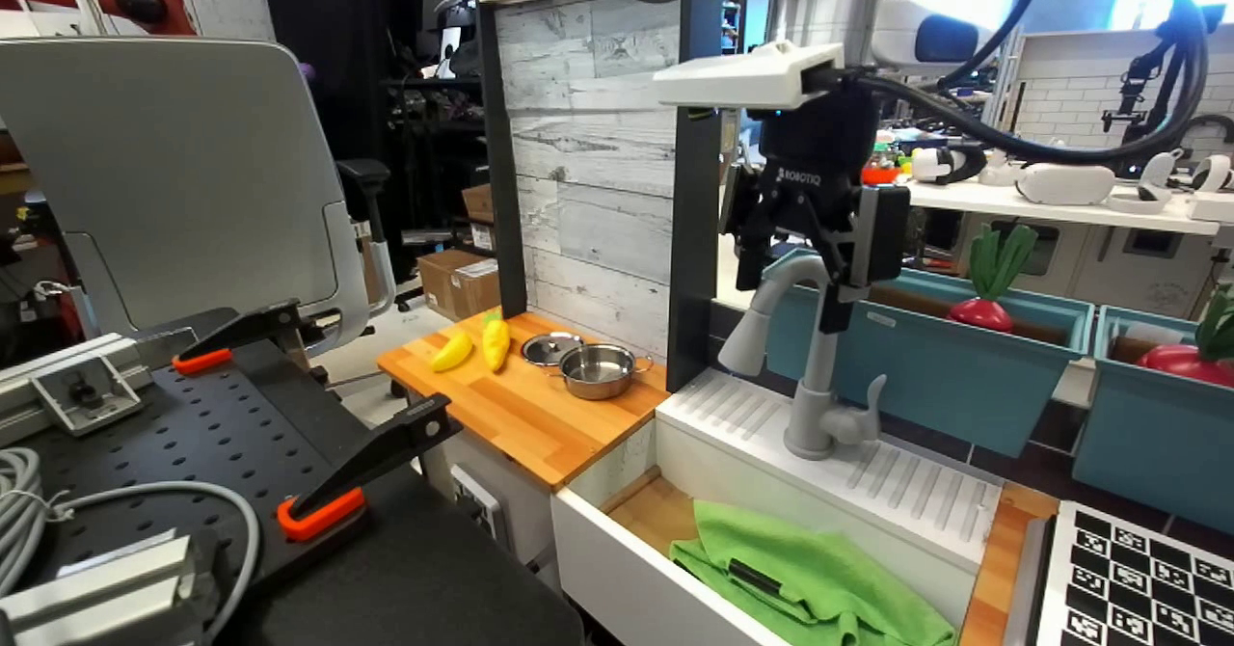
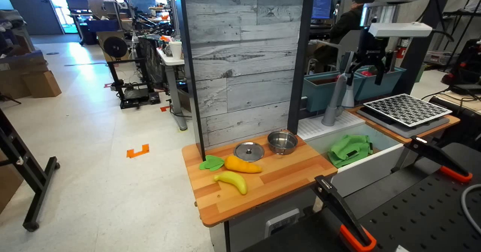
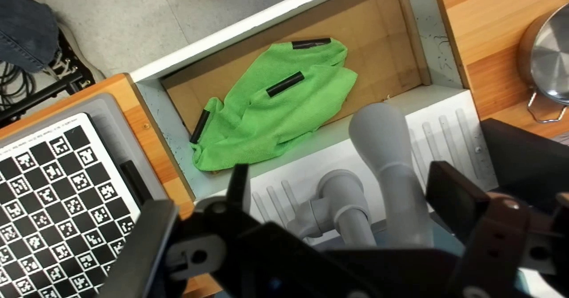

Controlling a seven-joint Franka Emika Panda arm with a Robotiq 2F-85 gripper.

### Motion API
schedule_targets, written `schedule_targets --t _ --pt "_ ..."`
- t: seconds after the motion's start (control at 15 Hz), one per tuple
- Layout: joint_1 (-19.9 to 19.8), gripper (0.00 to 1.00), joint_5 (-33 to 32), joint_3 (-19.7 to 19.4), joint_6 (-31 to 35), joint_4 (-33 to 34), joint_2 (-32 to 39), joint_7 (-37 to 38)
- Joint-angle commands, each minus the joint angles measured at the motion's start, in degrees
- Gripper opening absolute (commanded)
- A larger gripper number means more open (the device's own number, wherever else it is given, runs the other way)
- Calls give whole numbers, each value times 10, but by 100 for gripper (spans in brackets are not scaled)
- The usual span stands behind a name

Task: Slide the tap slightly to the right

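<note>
The tap is a matte grey gooseneck; its upright neck shows in both exterior views [image 1: 820, 362] [image 2: 333, 101]. It stands on the white ribbed sink ledge [image 1: 925, 492], with a small side lever [image 1: 875, 405]. My gripper [image 1: 792, 291] points down at the top of the tap's arch, open, with its fingers on either side of it; it also shows in an exterior view [image 2: 363, 81]. In the wrist view, the spout [image 3: 389, 155] lies between the open fingers [image 3: 338, 173], close to the right-hand finger. Whether that finger touches it I cannot tell. Part of the arch is hidden behind the gripper.
Teal planters [image 1: 925, 376] stand behind the tap. A green cloth [image 1: 819, 569] lies in the sink basin [image 3: 378, 22]. A wooden counter [image 2: 285, 182] holds a pot [image 2: 282, 143], lid, toy carrot and banana. A checkered board [image 2: 407, 109] lies on the far side of the sink.
</note>
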Motion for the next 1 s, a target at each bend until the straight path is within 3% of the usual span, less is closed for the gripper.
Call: schedule_targets --t 0.0,0.4,0.87,0.93 --pt "-10 100 -7 8 7 -75 -84 -16" --pt "9 100 -3 17 12 -166 -207 -7" --pt "59 100 -26 34 38 -299 -365 16" --pt "48 100 -4 32 16 -243 -311 -1"
